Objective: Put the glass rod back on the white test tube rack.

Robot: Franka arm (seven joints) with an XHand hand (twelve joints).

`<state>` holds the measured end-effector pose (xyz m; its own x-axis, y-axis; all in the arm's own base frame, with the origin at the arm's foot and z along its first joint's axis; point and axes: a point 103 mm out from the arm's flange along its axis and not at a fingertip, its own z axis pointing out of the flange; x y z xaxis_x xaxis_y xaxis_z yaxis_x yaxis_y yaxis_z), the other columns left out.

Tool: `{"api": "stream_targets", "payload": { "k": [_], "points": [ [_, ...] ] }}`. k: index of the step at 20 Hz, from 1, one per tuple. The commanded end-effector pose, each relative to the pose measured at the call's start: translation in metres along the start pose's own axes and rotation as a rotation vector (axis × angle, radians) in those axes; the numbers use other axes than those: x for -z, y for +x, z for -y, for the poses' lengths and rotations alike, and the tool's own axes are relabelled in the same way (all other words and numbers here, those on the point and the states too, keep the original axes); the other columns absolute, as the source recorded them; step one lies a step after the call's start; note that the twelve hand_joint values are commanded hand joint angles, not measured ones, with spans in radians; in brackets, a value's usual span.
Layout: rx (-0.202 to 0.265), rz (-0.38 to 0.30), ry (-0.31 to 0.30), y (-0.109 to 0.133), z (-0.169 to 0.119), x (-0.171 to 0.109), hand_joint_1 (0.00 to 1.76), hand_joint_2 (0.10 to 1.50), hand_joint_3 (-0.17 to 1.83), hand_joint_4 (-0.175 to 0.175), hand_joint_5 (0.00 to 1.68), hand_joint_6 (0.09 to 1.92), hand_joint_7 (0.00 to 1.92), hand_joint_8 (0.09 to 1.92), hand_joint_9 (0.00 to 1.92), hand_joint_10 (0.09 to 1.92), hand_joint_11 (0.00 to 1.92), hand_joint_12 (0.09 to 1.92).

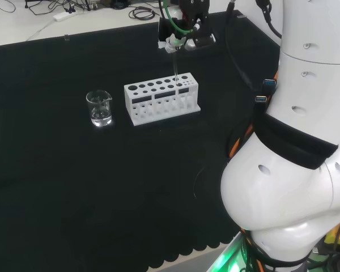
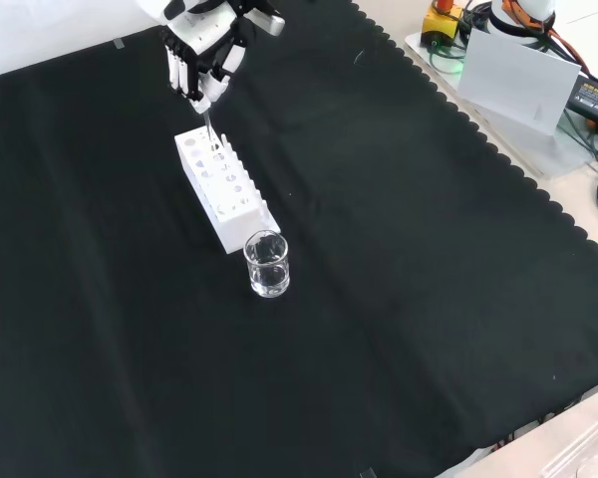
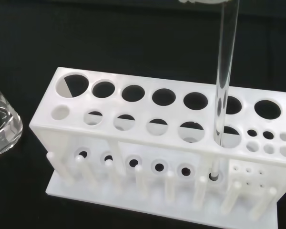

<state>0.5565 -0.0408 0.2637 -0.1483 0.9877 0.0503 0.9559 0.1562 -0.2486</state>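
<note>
1. Head view: the hand hangs above the right end of the white test tube rack, fingers curled round the top of the glass rod, which stands upright into the rack. A glass beaker stands left of the rack.
2. Front view: the hand grips the rod over the rack's far end; the beaker sits just in front of the rack's near end.
3. Wrist view: the rod's lower end passes through a front-row hole, its tip at the base plate. No writing or label is readable on the rack, rod or beaker.
</note>
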Motion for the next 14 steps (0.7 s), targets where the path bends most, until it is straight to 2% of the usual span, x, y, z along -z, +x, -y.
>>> {"api": "stream_targets", "payload": {
  "k": [1, 2, 4, 5, 6, 7, 8, 10, 11, 12, 14],
  "points": [
    [0.006, -0.016, 0.008, 0.000, 0.001, 0.000, 1.40, 1.07, 0.00, -0.175, 1.10, 0.44, 0.97, 1.05, 1.12, 1.14, 1.53, 0.59],
    [0.006, -0.015, 0.010, -0.001, 0.002, 0.002, 1.40, 1.07, 0.00, -0.175, 1.10, 0.44, 0.97, 1.05, 1.12, 1.13, 1.54, 0.59],
    [0.007, -0.003, 0.012, -0.004, 0.005, 0.005, 1.35, 1.07, -0.11, -0.175, 1.30, 0.21, 1.16, 0.90, 1.38, 0.95, 1.58, 0.56],
    [0.007, 0.006, 0.014, -0.005, 0.006, 0.007, 1.33, 1.06, -0.14, -0.163, 1.35, 0.15, 1.26, 0.74, 1.47, 0.86, 1.61, 0.53],
    [0.003, 0.010, 0.016, -0.006, 0.007, 0.009, 1.32, 1.05, -0.16, -0.143, 1.36, 0.18, 1.34, 0.58, 1.54, 0.76, 1.64, 0.49],
    [-0.005, 0.014, 0.022, -0.007, 0.007, 0.011, 1.36, 1.03, -0.17, -0.152, 1.29, 0.23, 1.39, 0.44, 1.57, 0.67, 1.66, 0.46],
    [-0.013, 0.018, 0.029, -0.009, 0.008, 0.012, 1.37, 0.98, -0.17, -0.162, 1.17, 0.35, 1.35, 0.39, 1.60, 0.58, 1.68, 0.44],
    [-0.031, 0.022, 0.028, -0.011, 0.010, 0.016, 1.54, 0.92, -0.17, -0.172, 0.83, 0.66, 1.12, 0.49, 1.59, 0.23, 1.70, 0.44],
    [-0.034, 0.022, 0.029, -0.011, 0.010, 0.018, 1.50, 0.88, -0.17, -0.170, 0.67, 0.75, 1.01, 0.58, 1.63, 0.15, 1.70, 0.43],
    [-0.036, 0.025, 0.029, -0.011, 0.010, 0.019, 1.45, 0.85, -0.17, -0.162, 0.56, 0.80, 0.92, 0.66, 1.65, 0.10, 1.71, 0.42],
    [-0.039, 0.017, 0.026, -0.016, 0.012, 0.023, 1.38, 0.82, -0.17, -0.142, 0.43, 0.82, 0.82, 0.73, 1.64, 0.09, 1.73, 0.40]
  ]
}}
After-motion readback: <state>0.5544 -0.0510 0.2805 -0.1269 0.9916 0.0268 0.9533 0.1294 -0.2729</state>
